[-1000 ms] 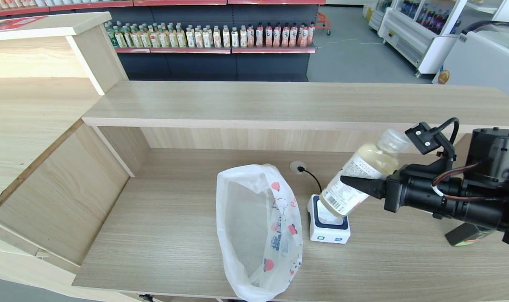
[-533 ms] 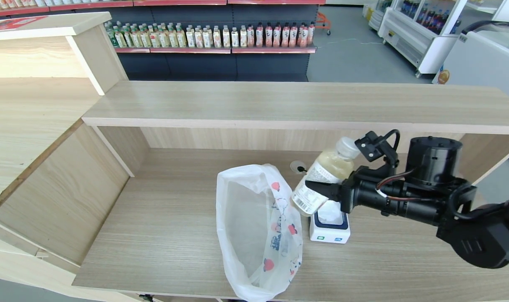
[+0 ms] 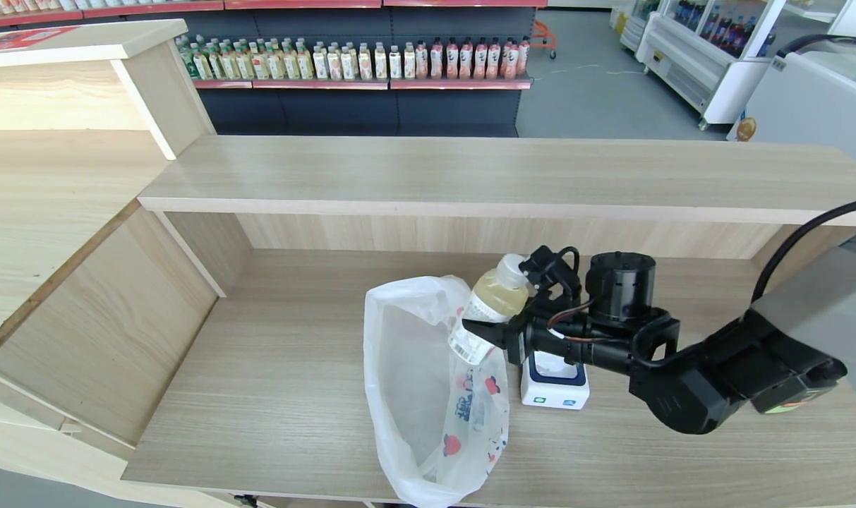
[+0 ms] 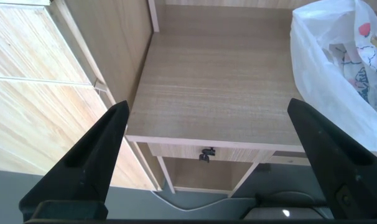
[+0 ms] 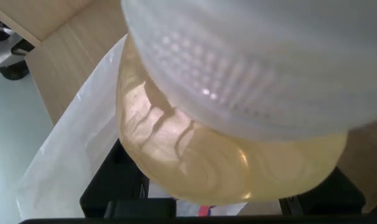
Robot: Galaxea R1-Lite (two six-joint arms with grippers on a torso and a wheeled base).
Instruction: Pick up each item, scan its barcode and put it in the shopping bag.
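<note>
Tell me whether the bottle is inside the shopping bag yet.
Not inside. The bottle hangs tilted, cap end up, over the rim of the shopping bag, held in the right gripper.

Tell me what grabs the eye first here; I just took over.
A tilted bottle of pale drink, clamped in the right pincer, hangs base-down over the right rim of the open white shopping bag on the counter. Just to the bag's right sits the small white scanner. The left pincer is open, above the counter's near edge.
</note>
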